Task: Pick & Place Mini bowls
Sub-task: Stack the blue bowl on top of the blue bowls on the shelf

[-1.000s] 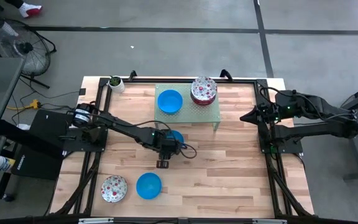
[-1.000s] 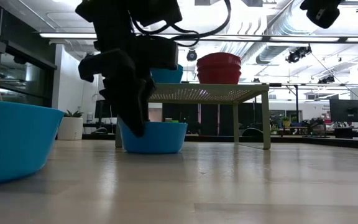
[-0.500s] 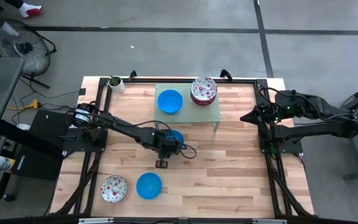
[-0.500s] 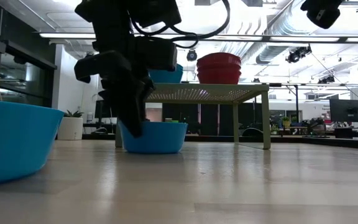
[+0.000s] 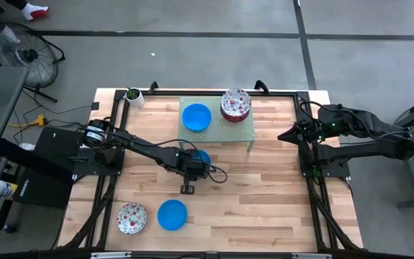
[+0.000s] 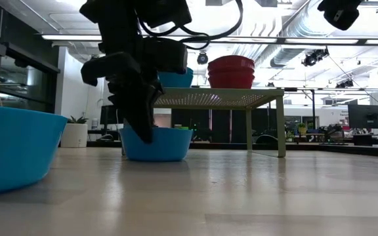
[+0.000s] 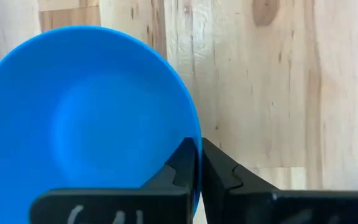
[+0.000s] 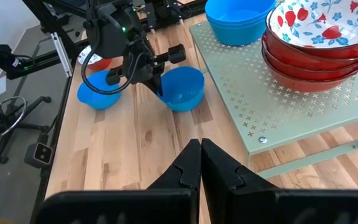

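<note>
- In the high view the left claw (image 5: 190,171) and its arm cover most of the blue mini bowl (image 5: 203,157) on the counter (image 5: 264,201); only a sliver of blue shows beside the green perforated shelf (image 5: 243,129).
- The left wrist view shows more: the left claw (image 7: 197,163) is pinching this blue mini bowl (image 7: 86,118) by its rim, one finger inside, one outside. The bowl's edge is cut off on one side of that picture.
- From table height the same bowl (image 6: 155,143) sits upright, mouth up, base on the counter, with the dark claw (image 6: 138,124) in front of part of it.
- A round bowl has no long axis; every one seen here opens upward.
- On the shelf stand blue bowls (image 5: 196,116) and a stack of red floral bowls (image 5: 236,104); from above neither count can be told. The right wrist view shows the floral stack (image 8: 319,43) as several nested bowls, cut off at the frame edge.
- Near the counter's front edge a floral bowl (image 5: 131,218) and another blue bowl (image 5: 172,214) sit just beside each other.
- A small potted plant (image 5: 134,96) stands at the far left corner.
- The right claw (image 5: 282,134) waits well apart at the counter's right side, its fingers (image 8: 188,167) pressed together on nothing.
</note>
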Tool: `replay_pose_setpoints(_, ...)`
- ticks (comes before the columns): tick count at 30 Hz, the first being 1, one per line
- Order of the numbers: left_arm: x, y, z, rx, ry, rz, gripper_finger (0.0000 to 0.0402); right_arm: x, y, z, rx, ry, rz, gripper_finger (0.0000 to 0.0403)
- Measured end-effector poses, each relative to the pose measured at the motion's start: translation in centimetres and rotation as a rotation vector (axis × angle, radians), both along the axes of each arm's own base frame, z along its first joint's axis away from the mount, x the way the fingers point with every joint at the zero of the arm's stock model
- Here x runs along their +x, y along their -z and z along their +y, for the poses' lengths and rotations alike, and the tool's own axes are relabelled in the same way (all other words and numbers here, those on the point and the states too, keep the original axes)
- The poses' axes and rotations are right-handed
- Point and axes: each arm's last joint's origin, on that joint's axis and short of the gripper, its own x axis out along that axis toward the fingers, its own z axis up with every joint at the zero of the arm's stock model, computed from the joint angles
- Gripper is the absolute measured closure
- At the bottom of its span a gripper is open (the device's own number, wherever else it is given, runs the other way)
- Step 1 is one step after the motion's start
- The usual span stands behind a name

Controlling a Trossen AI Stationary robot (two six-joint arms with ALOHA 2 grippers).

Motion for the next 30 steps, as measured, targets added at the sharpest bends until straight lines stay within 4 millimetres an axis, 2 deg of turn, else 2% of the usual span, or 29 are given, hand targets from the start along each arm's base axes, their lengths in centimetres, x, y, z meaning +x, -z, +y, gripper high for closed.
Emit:
replay_pose_setpoints(5, 0.1, -0.4, -0.4, -0.068, 0.026, 0.013, 0.0399, 0.0, 0.0, 0.0, 0.001, -0.001, 0.0, 0.0402)
replay_pose_setpoints(12, 0.8, -3.8, -2.1, -0.09, 0.108, 0.013, 0.0401, 0.0, 0.0, 0.0, 0.0, -0.001, 0.0, 0.0402)
replay_pose_setpoints(16, 0.9, -6.8, -3.1, -0.056, 0.126, 0.021, 0.0401, -0.1, 0.1, 0.0, 0.006, 0.003, 0.016, 0.0402)
replay_pose_setpoints(22, 0.7, -13.0, -4.4, 0.015, 0.137, -0.033, 0.0401, -0.2, 0.3, 0.0, 0.023, 0.013, 0.034, 0.0402)
replay_pose_setpoints(30, 0.0, -19.0, -3.1, 0.177, 0.02, -0.14, 0.0401, -0.2, 0.3, 0.0, 0.025, 0.014, 0.034, 0.0402)
